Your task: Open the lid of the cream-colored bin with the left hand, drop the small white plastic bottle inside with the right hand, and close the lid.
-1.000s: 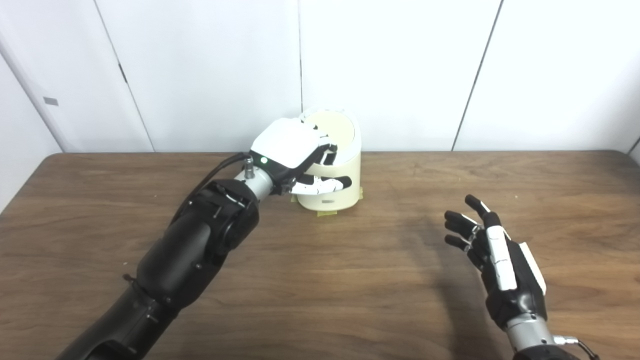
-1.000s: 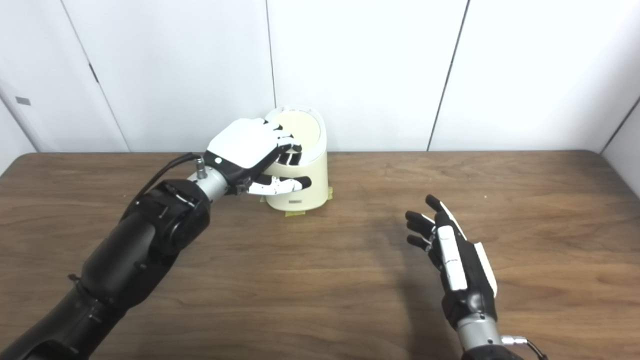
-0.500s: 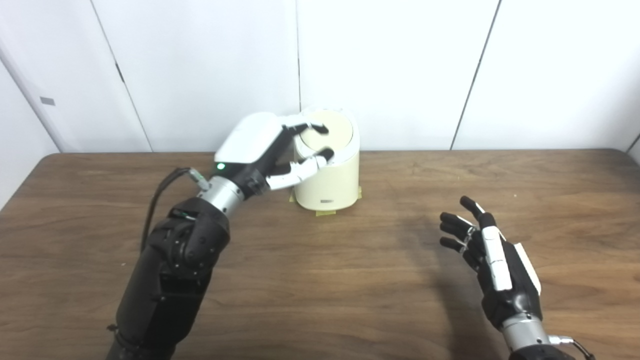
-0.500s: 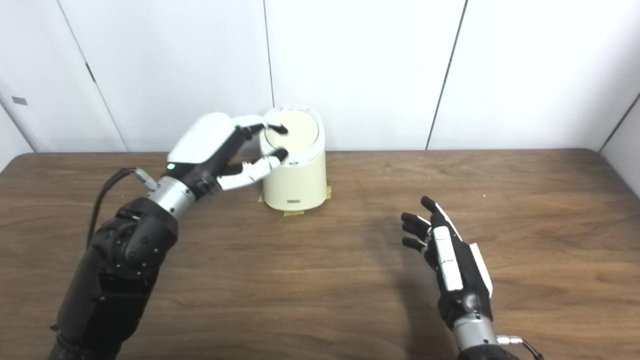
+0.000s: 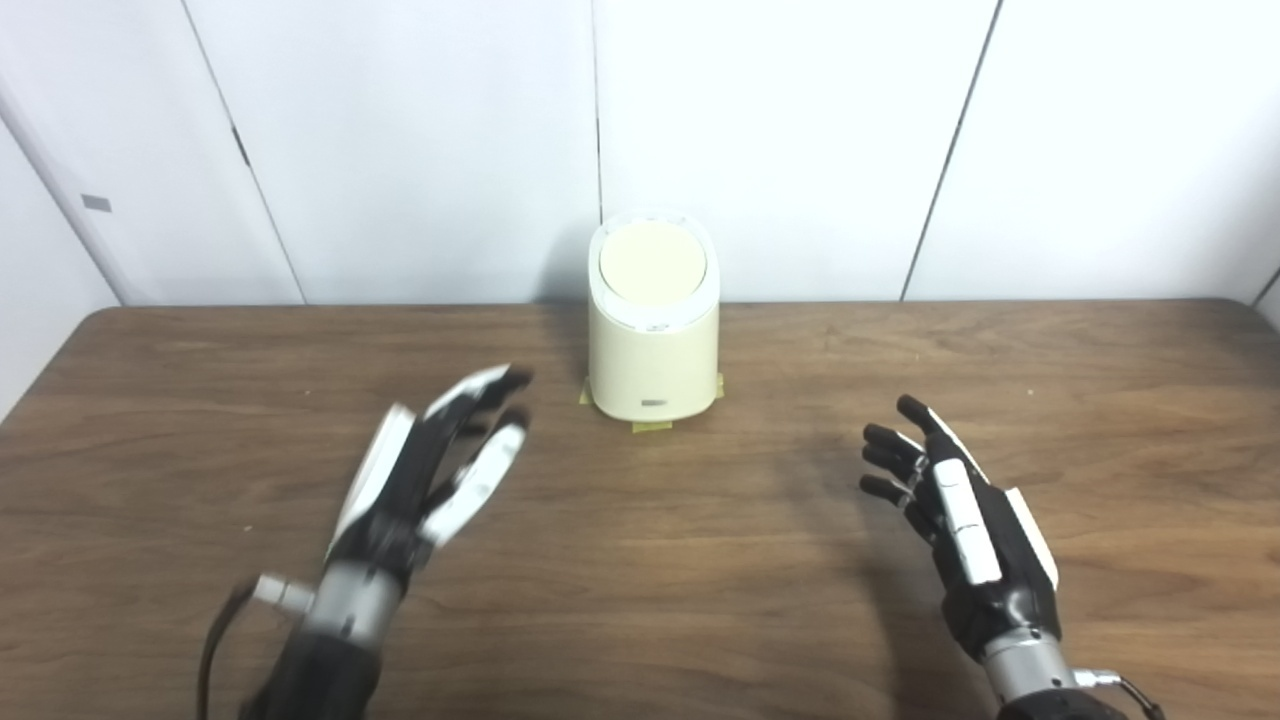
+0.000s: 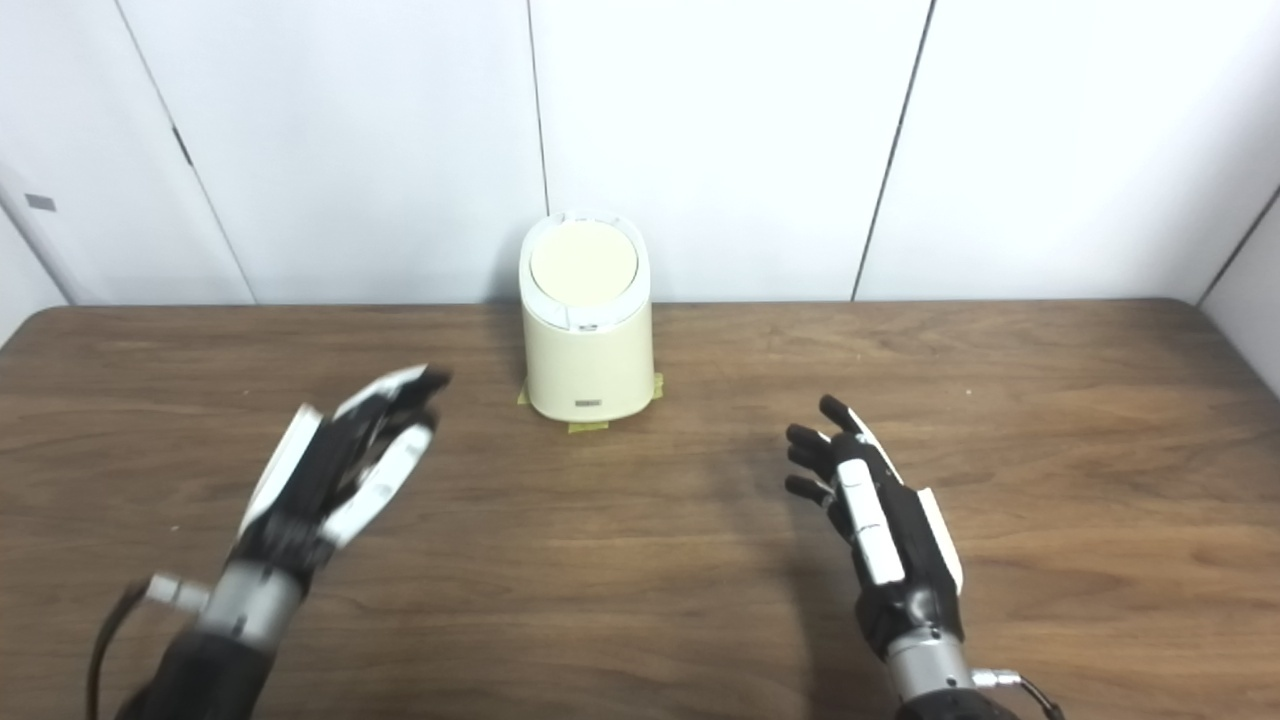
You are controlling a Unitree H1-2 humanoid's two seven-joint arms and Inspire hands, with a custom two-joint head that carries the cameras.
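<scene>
The cream-colored bin stands at the back middle of the wooden table, against the wall, with its round lid down flat. My left hand is open and empty, low over the table, to the front left of the bin and well apart from it. My right hand is open and empty, over the table to the front right of the bin. No small white bottle shows in either view.
Yellow tape pieces stick out from under the bin's base. White wall panels rise right behind the table's far edge. The table's right corner shows at the far right.
My left hand has come off the bin's lid and pulled back toward the front left, fingers spread. The lid now lies flat. My right hand has shifted slightly left.
</scene>
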